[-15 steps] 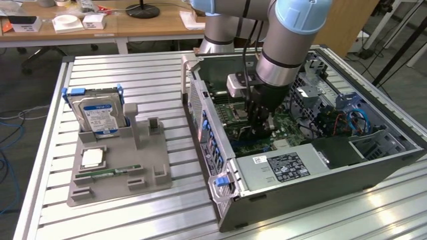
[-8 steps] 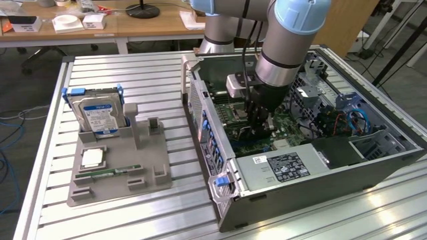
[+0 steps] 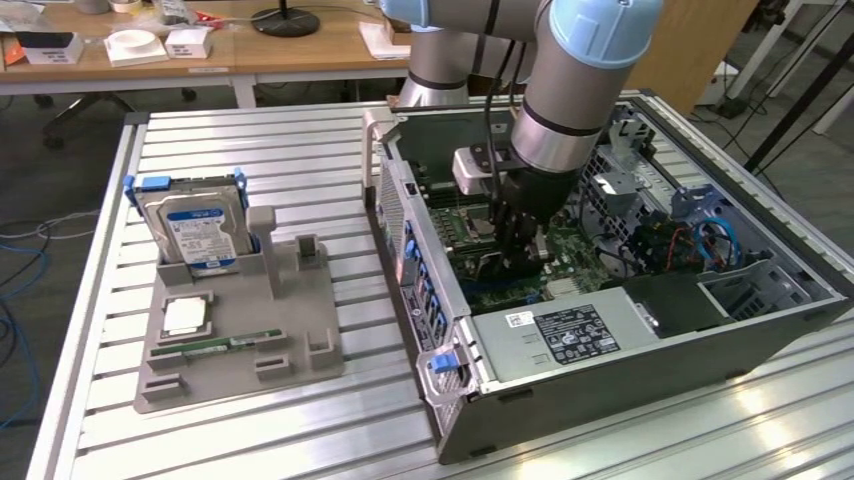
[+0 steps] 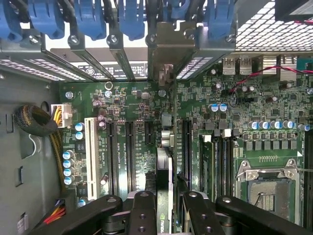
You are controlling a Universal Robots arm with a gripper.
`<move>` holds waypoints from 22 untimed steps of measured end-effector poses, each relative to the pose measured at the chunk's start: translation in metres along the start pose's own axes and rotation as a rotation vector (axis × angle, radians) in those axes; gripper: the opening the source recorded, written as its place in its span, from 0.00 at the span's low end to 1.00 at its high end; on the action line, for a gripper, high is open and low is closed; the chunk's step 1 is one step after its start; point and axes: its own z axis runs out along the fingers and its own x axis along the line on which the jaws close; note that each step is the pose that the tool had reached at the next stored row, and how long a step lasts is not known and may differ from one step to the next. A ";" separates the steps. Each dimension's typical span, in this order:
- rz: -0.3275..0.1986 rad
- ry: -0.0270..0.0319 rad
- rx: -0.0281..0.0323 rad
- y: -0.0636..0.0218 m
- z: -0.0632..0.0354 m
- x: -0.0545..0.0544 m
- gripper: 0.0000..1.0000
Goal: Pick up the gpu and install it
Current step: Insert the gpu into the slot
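Holding the slim, near-black gpu card (image 4: 164,191) on its edge, the black end effector (image 4: 165,208) is down inside the open grey metal computer case (image 3: 441,330). Its two black fingers (image 4: 143,213) press on the two flat sides of the card, so it is closed to a narrow gap with the card in the middle. The card sits right under the end effector, not off to any side. In the wrist view its long side runs straight away from the fingers toward the back wall of the case, where its silver metal bracket (image 4: 171,51) stands up by the row of blue plastic clips (image 4: 132,17). That long side lies the same way as the long black slots (image 4: 129,152) on the green motherboard (image 4: 142,105), and the card looks lined up over one of them, between the other slots. I cannot tell if its bottom edge is already pushed in or only touching. In the exterior view the silver and blue robot arm (image 3: 567,90) reaches down into the case. Well apart, on the slatted metal counter (image 3: 240,425), a grey plastic tray (image 3: 234,345) holds a boxy silver hard drive with a blue label (image 3: 198,228) and a narrow green memory stick (image 3: 214,347).
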 end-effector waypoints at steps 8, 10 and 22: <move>0.000 0.0000 0.0000 0.0000 0.0000 0.000 0.26; 0.000 0.0001 -0.0001 0.0000 -0.0001 0.000 0.26; 0.000 0.0001 -0.0001 0.0001 0.0000 -0.003 0.26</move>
